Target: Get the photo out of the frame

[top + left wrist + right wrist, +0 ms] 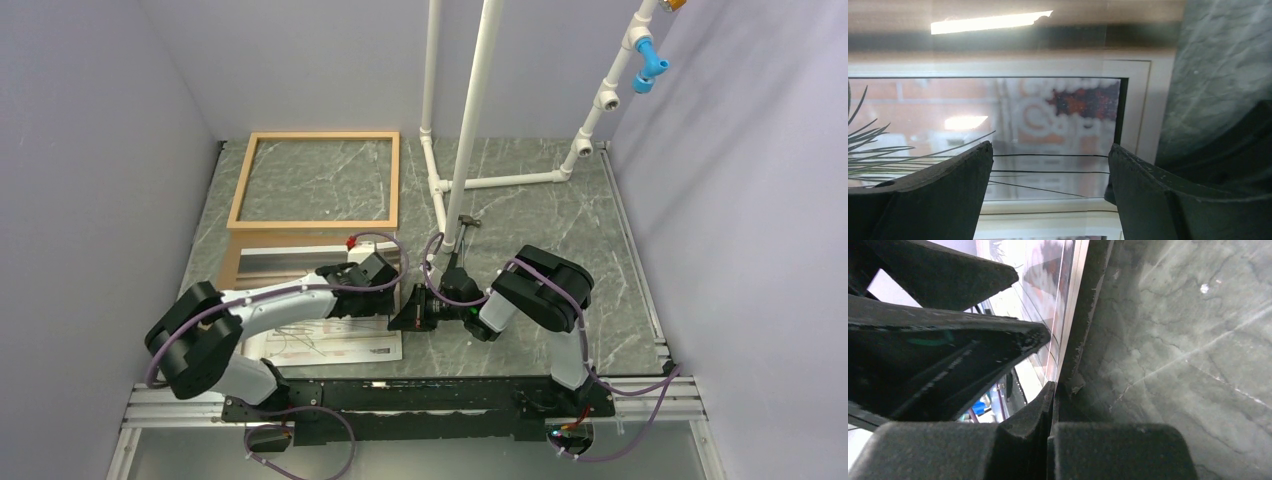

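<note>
The empty light-wood frame [315,222] lies flat at the back left of the table. Nearer me lies the photo [340,346], its white border and thin dark grass lines showing in the left wrist view [1058,172]. A reflective clear sheet [998,55] lies over part of it. My left gripper [392,296] hovers just above the photo's right part, open with nothing between its fingers [1050,150]. From the right, my right gripper [402,316] is shut on the clear sheet's right edge [1053,386].
A plain brown backing board [232,262] lies between frame and photo. White pipe stands [470,120] rise from the back middle of the marble table [560,220]. Grey walls close in on both sides.
</note>
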### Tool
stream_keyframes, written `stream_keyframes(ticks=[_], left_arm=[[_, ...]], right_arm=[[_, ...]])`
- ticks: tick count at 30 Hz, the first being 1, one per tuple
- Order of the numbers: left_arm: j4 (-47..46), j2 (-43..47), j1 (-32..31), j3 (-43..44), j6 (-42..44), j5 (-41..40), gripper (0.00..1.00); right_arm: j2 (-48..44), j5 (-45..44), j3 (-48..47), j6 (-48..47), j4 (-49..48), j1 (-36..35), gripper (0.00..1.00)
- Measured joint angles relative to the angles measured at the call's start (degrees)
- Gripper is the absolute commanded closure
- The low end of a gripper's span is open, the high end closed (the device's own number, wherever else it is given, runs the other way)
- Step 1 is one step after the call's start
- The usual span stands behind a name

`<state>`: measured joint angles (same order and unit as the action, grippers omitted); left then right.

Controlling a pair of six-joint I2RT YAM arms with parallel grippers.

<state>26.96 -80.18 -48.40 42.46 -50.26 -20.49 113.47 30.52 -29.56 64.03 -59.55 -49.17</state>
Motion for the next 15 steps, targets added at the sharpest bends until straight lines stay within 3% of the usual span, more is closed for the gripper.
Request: stream_keyframes(ticks=[15], left_arm=[[4.66,-5.70,-2.21,3.65,0.00,-3.85,0.14]], right_arm=[[-1.01,-0.81,0.13,-0.55,1.27,0.00,1.00]])
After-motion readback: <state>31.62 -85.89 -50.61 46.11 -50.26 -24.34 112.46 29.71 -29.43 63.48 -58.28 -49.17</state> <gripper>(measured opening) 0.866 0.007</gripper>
